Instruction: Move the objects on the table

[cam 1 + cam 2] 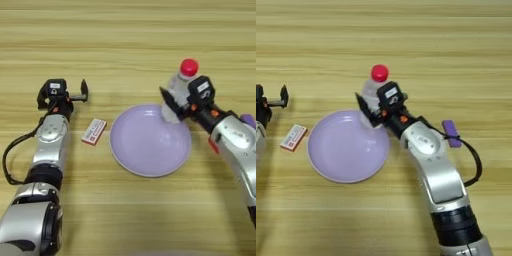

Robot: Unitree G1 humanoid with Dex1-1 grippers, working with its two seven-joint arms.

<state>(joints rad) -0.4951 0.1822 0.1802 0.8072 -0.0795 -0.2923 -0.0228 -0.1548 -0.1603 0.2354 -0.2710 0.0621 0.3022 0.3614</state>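
1. Gripping the clear plastic bottle (176, 92) at right of centre, the right gripper (172, 104) has its two black fingers closed around the bottle's see-through body, just below the round red cap (189, 66).
2. The bottle stands upright or nearly so, its base at the upper right rim of the round lilac plate (150, 142); whether it touches the plate cannot be told.
3. The plate is smooth, shallow and slightly shiny, and lies in the middle of the frame on the table (125, 40), a light wooden surface with horizontal grain stripes.
4. A small flat white box (94, 131) with a red-pink label lies flat on the wood just left of the plate, apart from it, set at a slant.
5. The left gripper (80, 92) hovers at left of the frame, beyond and to the left of the box, its fingers parted and holding nothing.
6. A small purple block (451, 133) rests on the wood beside the right arm's grey, rounded shell.
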